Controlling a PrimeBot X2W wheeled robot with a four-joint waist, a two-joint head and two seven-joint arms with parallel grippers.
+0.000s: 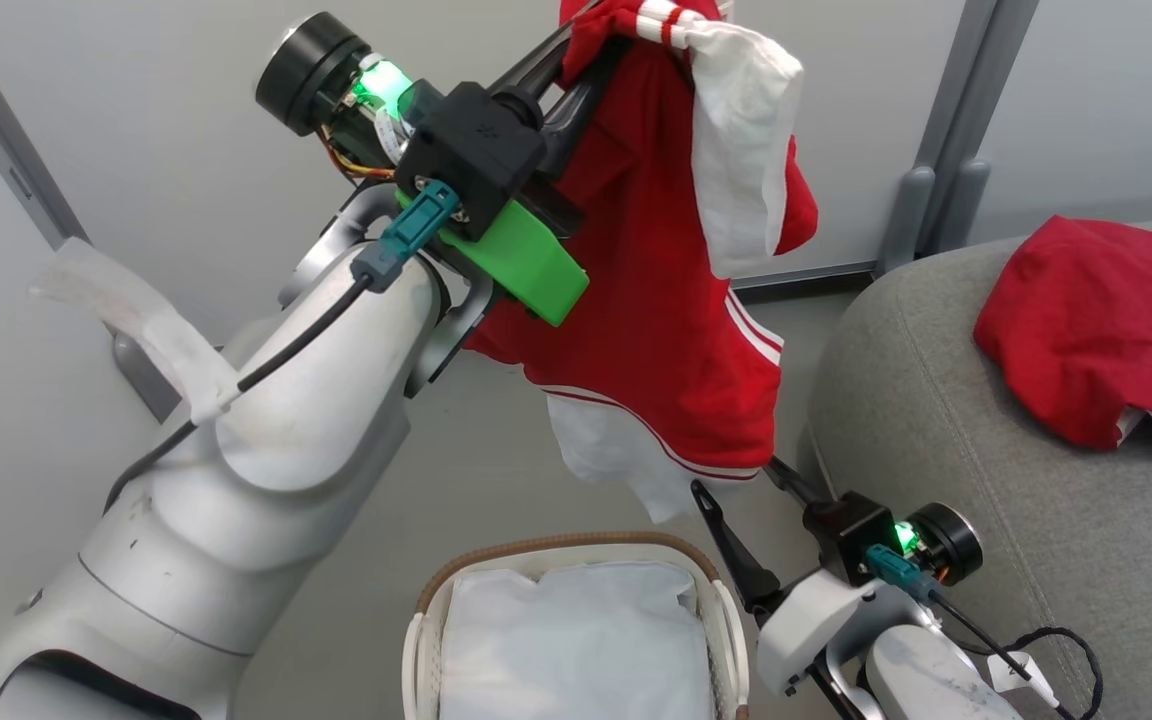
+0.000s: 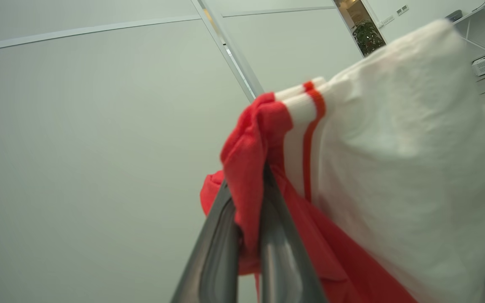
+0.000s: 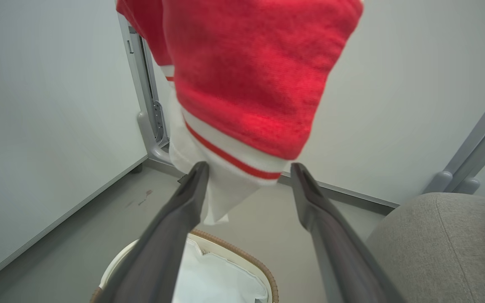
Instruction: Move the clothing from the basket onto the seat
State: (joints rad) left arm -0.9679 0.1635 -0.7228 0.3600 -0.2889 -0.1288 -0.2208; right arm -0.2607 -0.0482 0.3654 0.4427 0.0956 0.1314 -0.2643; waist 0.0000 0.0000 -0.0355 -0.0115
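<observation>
Left fingers [image 2: 219, 244]: I see them clamped on red garment [image 1: 656, 300].
Garment: long axis vertical, hem down, above basket [image 1: 556, 545].
Right fingers [image 3: 171, 235]: spread wide, empty.

One red garment [image 1: 666, 300] hangs above the basket [image 1: 556, 545]; a second garment [image 1: 1086, 320] lies crumpled on the seat [image 1: 936, 420].

red clothing [image 1: 656, 300] (white panels, striped trim), grey seat [image 1: 936, 430], white brown-rimmed basket [image 1: 556, 543].

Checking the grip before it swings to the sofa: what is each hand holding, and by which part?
The left hand pinches the hanging red garment by a red fold beside its striped band. The right hand is open, holding nothing.
</observation>
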